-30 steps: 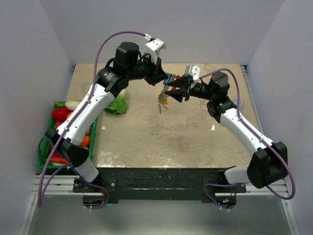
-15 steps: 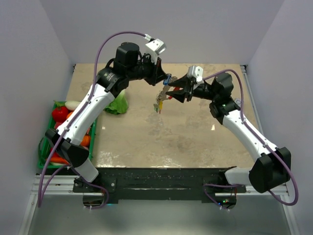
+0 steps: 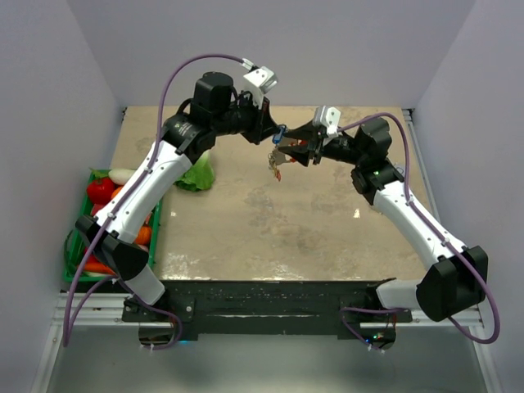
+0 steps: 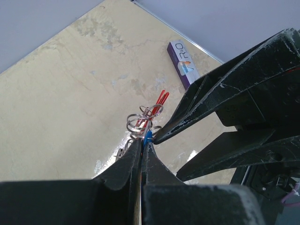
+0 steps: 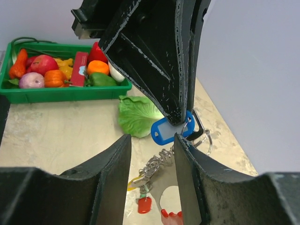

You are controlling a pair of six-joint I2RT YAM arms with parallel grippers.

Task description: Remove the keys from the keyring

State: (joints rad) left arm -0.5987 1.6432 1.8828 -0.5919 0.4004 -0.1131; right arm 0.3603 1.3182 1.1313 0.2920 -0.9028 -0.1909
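Left gripper (image 4: 143, 143): you have its jaws pressed fully together on the blue tag (image 5: 165, 131), raised in the air over the far middle of the table (image 3: 246, 237).
Blue tag: pinched at one end between the left fingertips, with the rest of the bunch hanging from it.
Keyring (image 4: 140, 123): silvery loops just beyond the left fingertips, off the table. A short chain (image 5: 157, 165) drops from them.
Fob (image 4: 161, 99): red and long, sticking out past the loops.
Keys (image 5: 144, 204): they dangle at the chain's lower end, with a red head and a yellow one showing. From above you see a small cluster under the two grippers.
Right gripper (image 5: 152, 139): your jaws stand about half apart with nothing clamped. It faces the left gripper tip to tip, with the chain hanging just past the gap. One fingertip is right beside the loops, but you cannot tell whether it touches them.
Lettuce (image 5: 138, 116): lying on the table near its left side.
Tray (image 5: 61, 93): green, filled with toy produce, beside the table's left edge.
Card (image 4: 180, 63): purple and white, flat on the table by the right edge.
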